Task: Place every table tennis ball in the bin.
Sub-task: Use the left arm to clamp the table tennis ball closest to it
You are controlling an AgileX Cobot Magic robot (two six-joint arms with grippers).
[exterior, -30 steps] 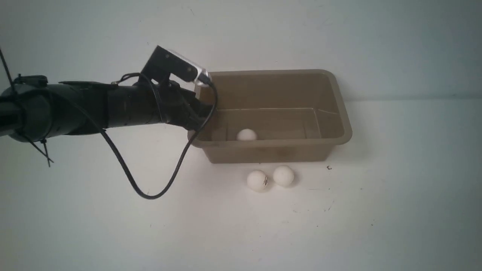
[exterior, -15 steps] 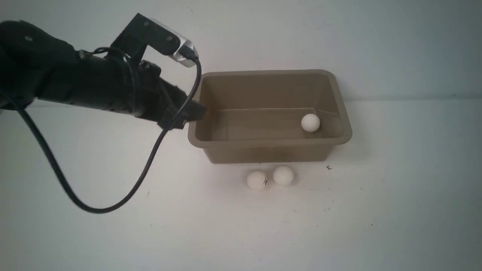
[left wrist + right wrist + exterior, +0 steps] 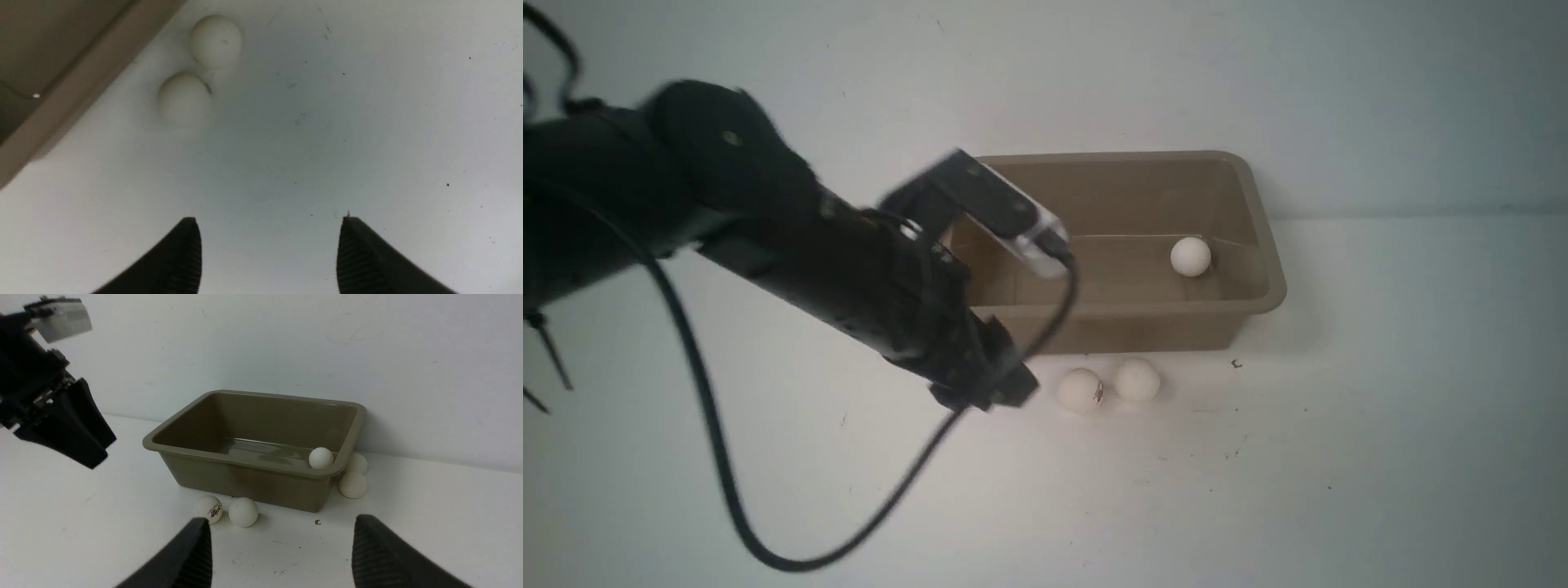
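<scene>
The taupe bin (image 3: 1111,312) stands against the back wall with one table tennis ball (image 3: 1190,256) inside, near its right end. Two more balls (image 3: 1081,389) (image 3: 1137,380) lie close together on the table just in front of it. My left gripper (image 3: 1005,390) hovers just left of that pair, open and empty; in the left wrist view (image 3: 269,222) the two balls (image 3: 184,99) (image 3: 215,41) lie ahead of it. My right gripper (image 3: 282,526) is open and empty, back from the bin (image 3: 245,459). The right wrist view shows two further balls (image 3: 353,484) (image 3: 358,462) beside the bin's end.
A black cable (image 3: 768,559) hangs in a loop from my left arm down to the table at the front left. A white wall rises right behind the bin. A small dark speck (image 3: 1236,364) lies on the table by the bin's right front corner.
My left arm swung from the bin's left rim forward over the table in front of the bin. The ball inside rolled from the left part to the right end.
</scene>
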